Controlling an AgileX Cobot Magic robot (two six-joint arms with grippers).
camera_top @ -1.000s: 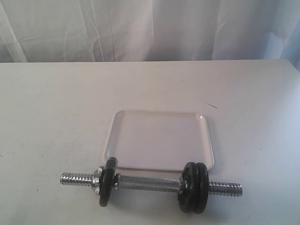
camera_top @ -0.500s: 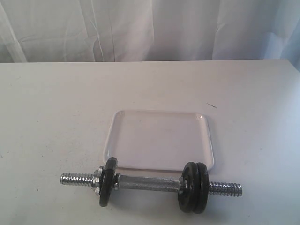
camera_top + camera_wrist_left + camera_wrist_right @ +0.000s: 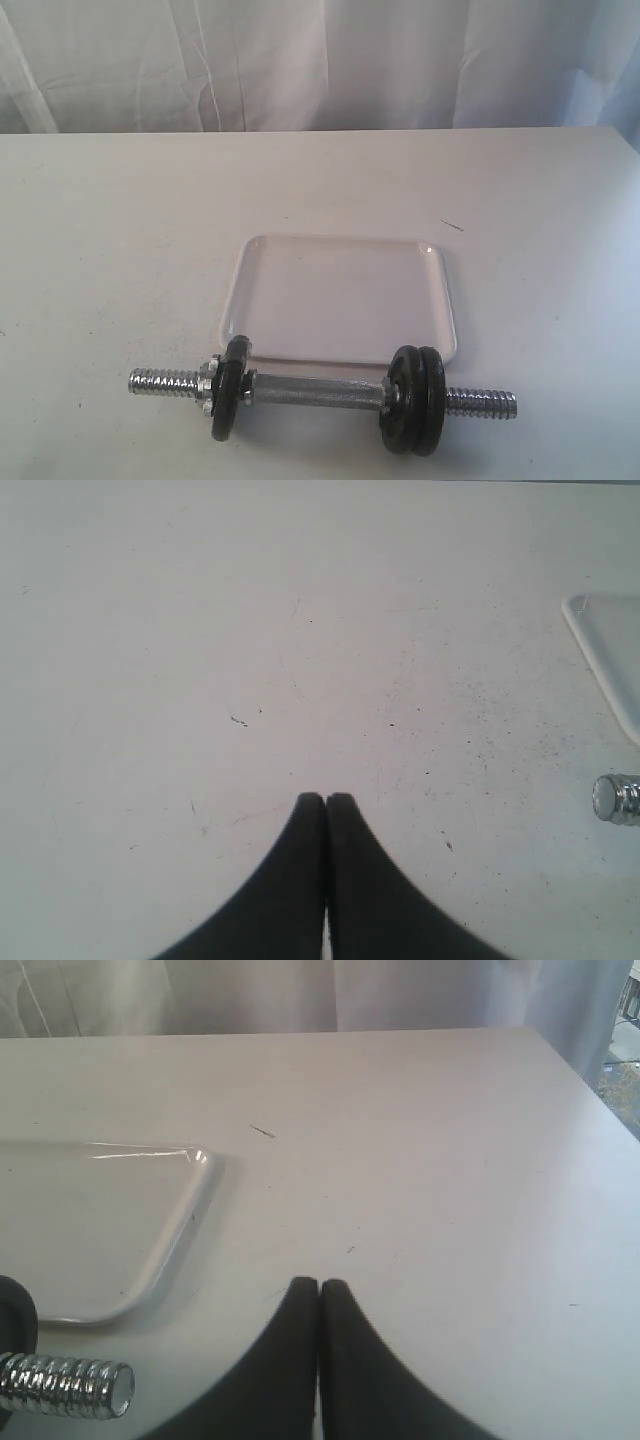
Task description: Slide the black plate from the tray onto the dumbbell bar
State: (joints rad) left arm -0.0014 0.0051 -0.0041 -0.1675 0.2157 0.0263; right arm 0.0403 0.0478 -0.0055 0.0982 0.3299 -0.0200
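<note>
Tray (image 3: 340, 300) bare; black plate (image 3: 431, 400) looks seated on dumbbell bar (image 3: 315, 390). Task looks done. Left fingers (image 3: 308, 825), right fingers (image 3: 336, 1310) pressed together, holding nothing.

From my exterior camera I see a white table (image 3: 120, 250) filling the lower two thirds of the frame, its far edge running straight across. Behind it a pale curtain (image 3: 300, 60) hangs in soft vertical folds, faintly bluish toward the upper right corner. The tabletop is matte, speckled with tiny dark flecks, and carries a short dark scratch (image 3: 452, 225) right of centre. The light looks even and diffuse, a little washed out.
</note>
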